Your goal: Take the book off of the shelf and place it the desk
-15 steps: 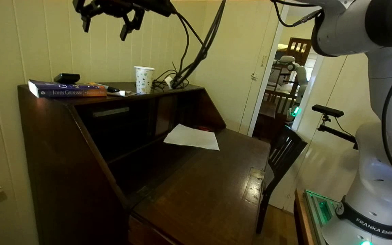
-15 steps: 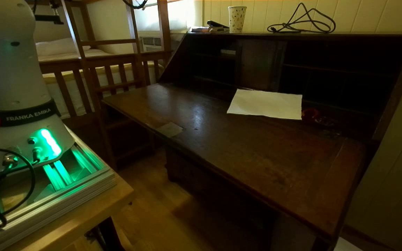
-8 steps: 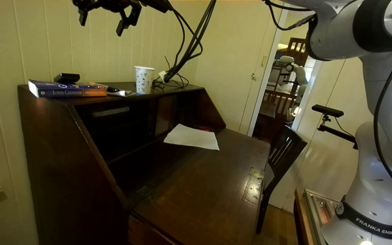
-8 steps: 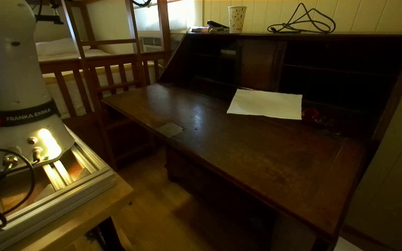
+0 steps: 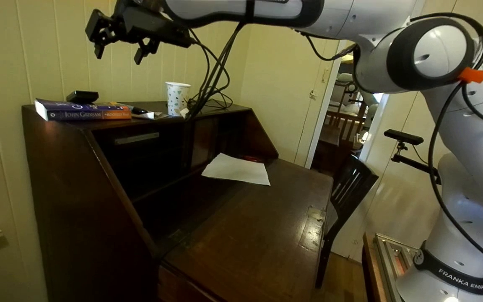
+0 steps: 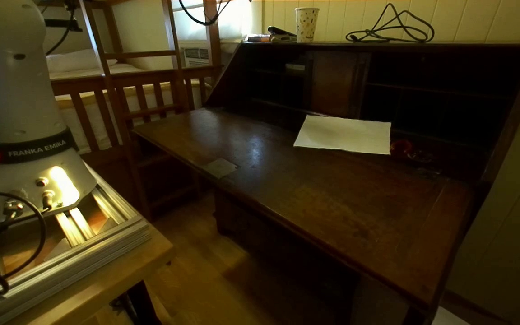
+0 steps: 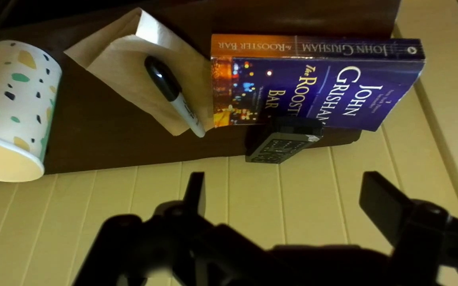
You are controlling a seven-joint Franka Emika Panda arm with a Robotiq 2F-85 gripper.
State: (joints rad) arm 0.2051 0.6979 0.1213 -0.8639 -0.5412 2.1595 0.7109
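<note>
Shelf, cup, black object (partly hiding book)

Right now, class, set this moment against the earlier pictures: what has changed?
In an exterior view, the tool hangs lower and slightly farther left in the picture, and more of the arm shows. The base light turned from green to yellowish white. Nothing was grasped or released: the tool stays open. The book, cup and white sheet stayed put.

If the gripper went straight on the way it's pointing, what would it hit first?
Probably the small black device, which lies ahead of the open gripper in the wrist view, overlapping the John Grisham paperback. Depth is unclear; the paperback or the paneled wall could come first.
</note>
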